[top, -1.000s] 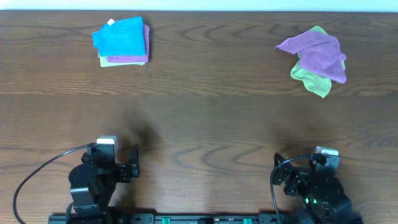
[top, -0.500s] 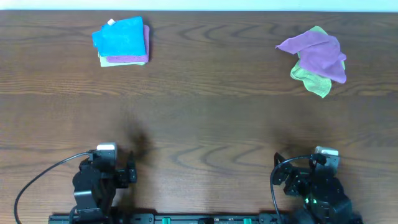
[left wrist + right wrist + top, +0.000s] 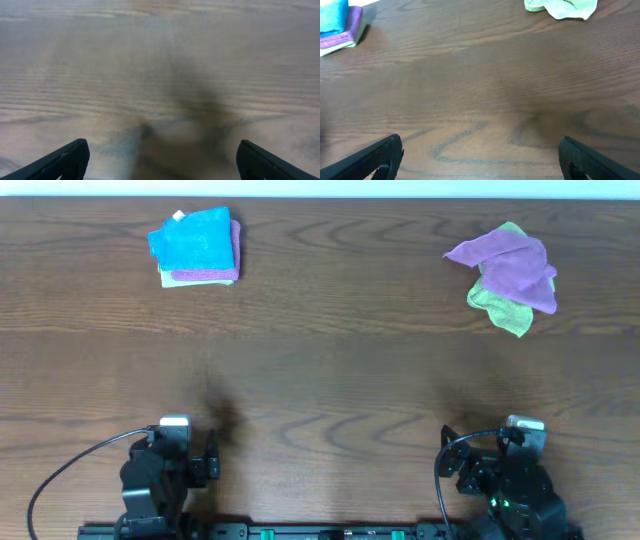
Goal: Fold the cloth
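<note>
While left end effector [image 3: 162, 150] and right end effector [image 3: 481, 142] are open, the cloth [image 3: 192, 240] seems folded.
Careless grasp may catch purple cloth [image 3: 226, 275] beneath.

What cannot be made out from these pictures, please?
- The cloth: overhead shows its top only, fold layers hidden; right wrist view cuts it at the left edge.
- Stacked purple cloth and stacked green cloth: mostly covered by it.
- Crumpled green cloth: partly under the crumpled purple cloth; cut by the top edge in the right wrist view.
- Left wrist view: blurred, table only.
</note>
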`<control>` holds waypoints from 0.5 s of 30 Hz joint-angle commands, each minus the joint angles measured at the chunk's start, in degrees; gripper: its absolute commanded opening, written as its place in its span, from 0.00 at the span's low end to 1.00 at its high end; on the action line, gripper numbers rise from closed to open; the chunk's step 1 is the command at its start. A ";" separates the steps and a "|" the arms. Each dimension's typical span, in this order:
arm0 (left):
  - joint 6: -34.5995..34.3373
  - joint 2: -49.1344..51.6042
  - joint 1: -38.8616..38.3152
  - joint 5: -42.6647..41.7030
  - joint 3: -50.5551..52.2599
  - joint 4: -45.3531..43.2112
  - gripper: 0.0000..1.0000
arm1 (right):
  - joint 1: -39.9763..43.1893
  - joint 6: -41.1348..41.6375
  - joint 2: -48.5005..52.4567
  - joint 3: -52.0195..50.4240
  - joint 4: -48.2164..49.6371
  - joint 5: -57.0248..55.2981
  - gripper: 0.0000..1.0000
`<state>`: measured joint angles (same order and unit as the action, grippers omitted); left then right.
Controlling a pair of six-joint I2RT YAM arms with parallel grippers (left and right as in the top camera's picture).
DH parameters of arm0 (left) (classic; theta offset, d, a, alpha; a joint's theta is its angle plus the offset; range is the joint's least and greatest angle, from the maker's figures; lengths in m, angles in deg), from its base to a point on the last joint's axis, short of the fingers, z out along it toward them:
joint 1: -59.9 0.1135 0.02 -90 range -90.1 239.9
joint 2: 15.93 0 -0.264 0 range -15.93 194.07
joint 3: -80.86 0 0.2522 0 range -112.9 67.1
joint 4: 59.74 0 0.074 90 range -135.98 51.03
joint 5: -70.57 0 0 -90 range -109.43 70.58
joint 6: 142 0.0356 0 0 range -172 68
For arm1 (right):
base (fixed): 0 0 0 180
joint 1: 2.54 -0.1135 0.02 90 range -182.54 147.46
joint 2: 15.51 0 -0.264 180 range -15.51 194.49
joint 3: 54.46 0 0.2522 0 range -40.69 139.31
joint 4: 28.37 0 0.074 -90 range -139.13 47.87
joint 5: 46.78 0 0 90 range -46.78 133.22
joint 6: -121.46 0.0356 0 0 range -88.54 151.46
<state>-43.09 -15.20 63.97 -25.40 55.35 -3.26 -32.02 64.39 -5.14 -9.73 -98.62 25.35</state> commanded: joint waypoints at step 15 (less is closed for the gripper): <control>0.28 -0.48 0.02 0.00 1.20 0.79 0.95 | 0.42 0.90 -0.35 0.09 -0.11 -0.76 0.99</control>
<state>-43.11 -15.25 63.97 -25.40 56.16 -2.88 -32.02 64.39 -5.14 -9.73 -98.62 25.35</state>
